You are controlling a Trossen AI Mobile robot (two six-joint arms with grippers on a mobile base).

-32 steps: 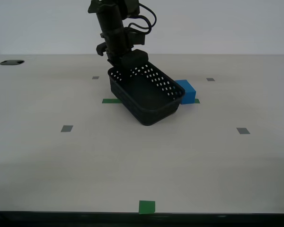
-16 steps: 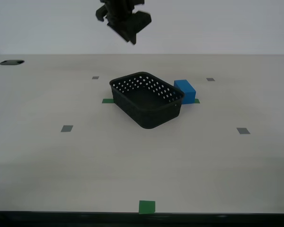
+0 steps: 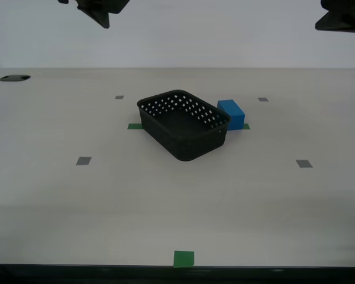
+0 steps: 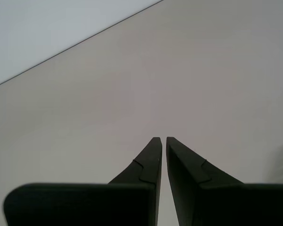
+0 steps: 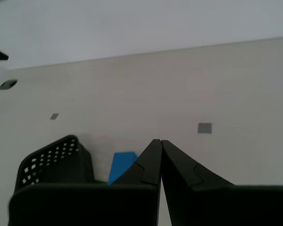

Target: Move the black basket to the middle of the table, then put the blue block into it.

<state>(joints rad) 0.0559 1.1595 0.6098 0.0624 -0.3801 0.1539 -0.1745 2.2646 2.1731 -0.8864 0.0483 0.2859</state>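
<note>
The black basket (image 3: pixel 192 145) sits flat and empty on the table (image 3: pixel 165 207) near its middle, over the green tape strip (image 3: pixel 135 126). The blue block (image 3: pixel 232 112) stands on the table against the basket's far corner, on the exterior view's right. Both show in the first wrist view, the basket (image 5: pixel 52 157) and the block (image 5: pixel 122 162). My first gripper (image 5: pixel 158 141) is shut and empty, above the table and short of them. My second gripper (image 4: pixel 162 139) is shut and empty over bare tabletop. Neither gripper touches anything.
Parts of two arms hang high at the exterior view's upper left (image 3: pixel 100 9) and upper right (image 3: pixel 343 18). Small grey tape squares (image 3: pixel 83 160) and a green square (image 3: pixel 183 258) mark the table. A dark hole (image 3: pixel 15 77) is at the far left.
An arm held the tilted basket by its far rim, let go and rose up and to the exterior view's left. The basket settled flat. A second arm appeared at the upper right.
</note>
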